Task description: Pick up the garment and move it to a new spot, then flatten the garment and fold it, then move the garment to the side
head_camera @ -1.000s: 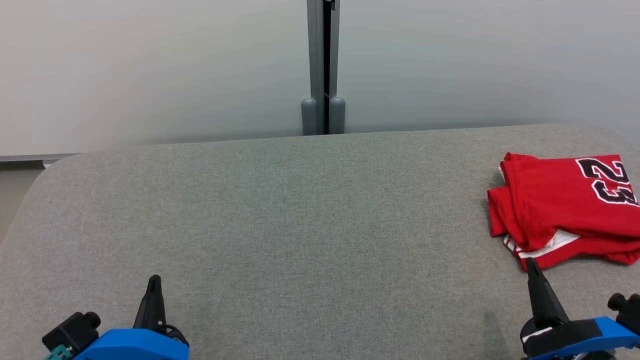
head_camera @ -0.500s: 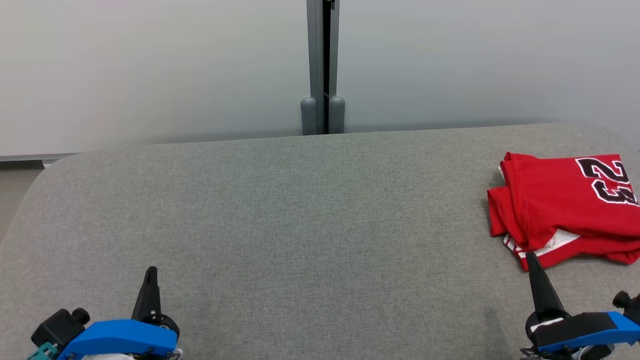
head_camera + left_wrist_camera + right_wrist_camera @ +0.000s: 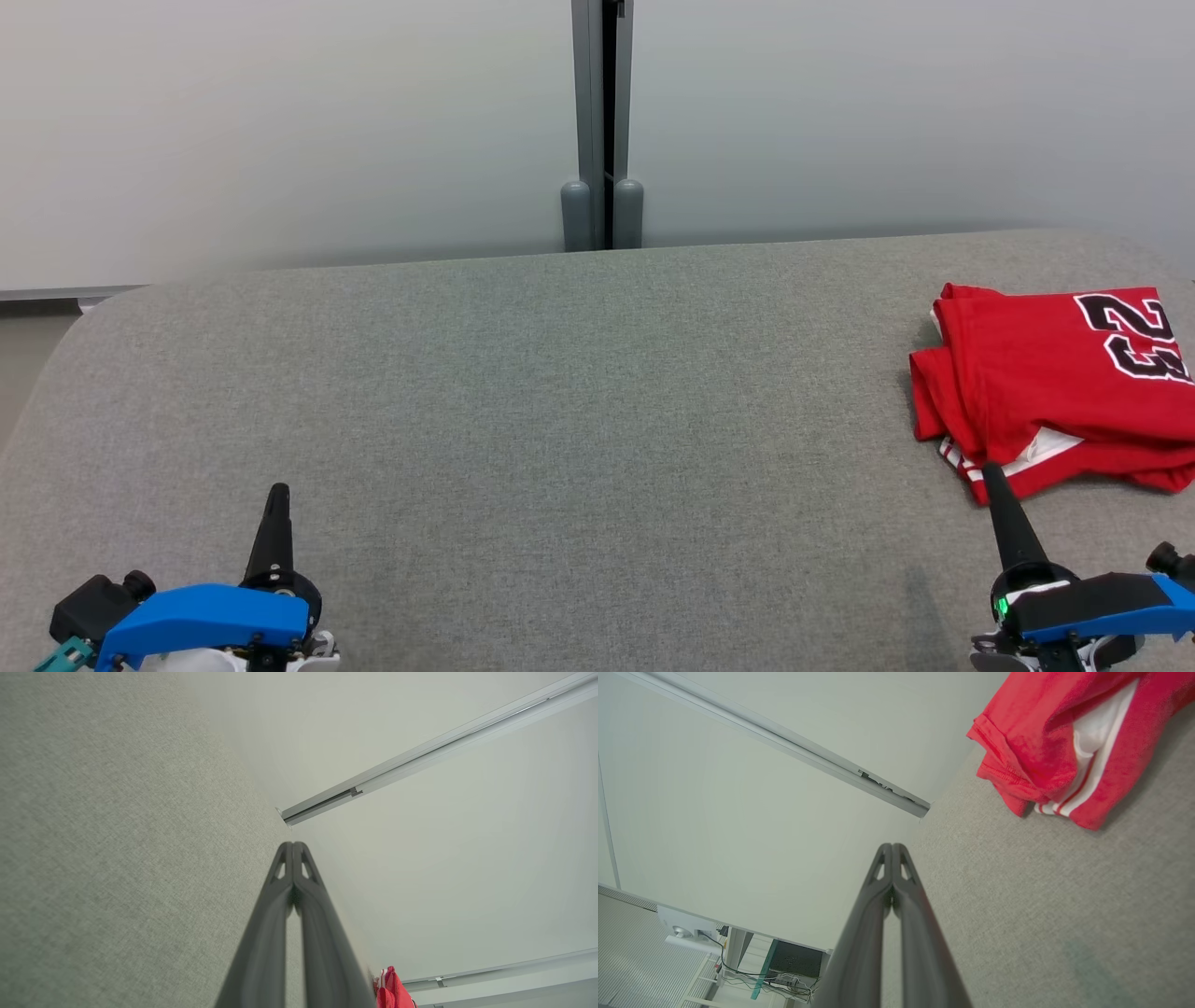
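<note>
My left tool (image 3: 277, 497) is pressed together, its two long dark fingers meeting in one point, and it pinches nothing. My right tool (image 3: 994, 478) is the same: tips together, nothing between them. Both rest low over the near edge of the grey cloth-covered desk (image 3: 579, 420) and point away from me. I judge this a parked pose, with the arms drawn back so that they clear the work.

The red jersey of soft knit (image 3: 1036, 383), white-trimmed with black-and-white numerals, lies folded in a loose stack at the far right of the desk. That looks like the side spot the task asks for, so I take the job to be at or near its end. In the head view my right tool's tip overlaps the jersey's near hem. My right wrist view shows bare grey cloth between the tip and the red jersey (image 3: 1041, 742), so I am not touching it.

Behind the desk stands a pale wall (image 3: 280, 121) with a grey upright post (image 3: 602, 112).

Since a second ago both tools' tips have crept up the head view and their blue wrist housings have moved up a little with them. A small green light (image 3: 1002, 607) now shows on my right wrist. The jersey has not shifted.
</note>
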You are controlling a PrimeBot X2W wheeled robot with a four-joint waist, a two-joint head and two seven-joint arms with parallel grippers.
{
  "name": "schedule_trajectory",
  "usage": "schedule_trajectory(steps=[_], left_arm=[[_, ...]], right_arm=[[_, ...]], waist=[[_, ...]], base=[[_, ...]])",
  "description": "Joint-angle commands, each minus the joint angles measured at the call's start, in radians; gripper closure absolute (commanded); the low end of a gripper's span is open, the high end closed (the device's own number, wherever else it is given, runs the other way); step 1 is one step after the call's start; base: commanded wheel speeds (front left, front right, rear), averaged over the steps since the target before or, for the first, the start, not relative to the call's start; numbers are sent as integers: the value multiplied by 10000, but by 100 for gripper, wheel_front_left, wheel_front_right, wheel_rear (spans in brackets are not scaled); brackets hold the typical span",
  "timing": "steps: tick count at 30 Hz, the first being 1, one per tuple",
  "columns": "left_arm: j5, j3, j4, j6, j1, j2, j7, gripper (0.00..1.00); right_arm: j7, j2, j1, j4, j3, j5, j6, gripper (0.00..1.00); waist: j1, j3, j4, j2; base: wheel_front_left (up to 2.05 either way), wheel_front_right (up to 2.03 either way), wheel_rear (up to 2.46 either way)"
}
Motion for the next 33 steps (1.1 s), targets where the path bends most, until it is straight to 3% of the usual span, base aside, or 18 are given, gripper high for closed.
schedule_trajectory(steps=[1, 33], left_arm=[[-155, 103, -82, -100, -234, 7, 62, 100], [-2768, 825, -57, -525, -573, -354, 788, 100]], right_arm=[[35, -39, -218, -42, -33, 185, 3, 100], [479, -43, -593, 326, -108, 3134, 3, 100]], waist=[[0, 1, 0, -1], [0, 27, -21, -1]], base=[[0, 0, 0], [0, 0, 0]])
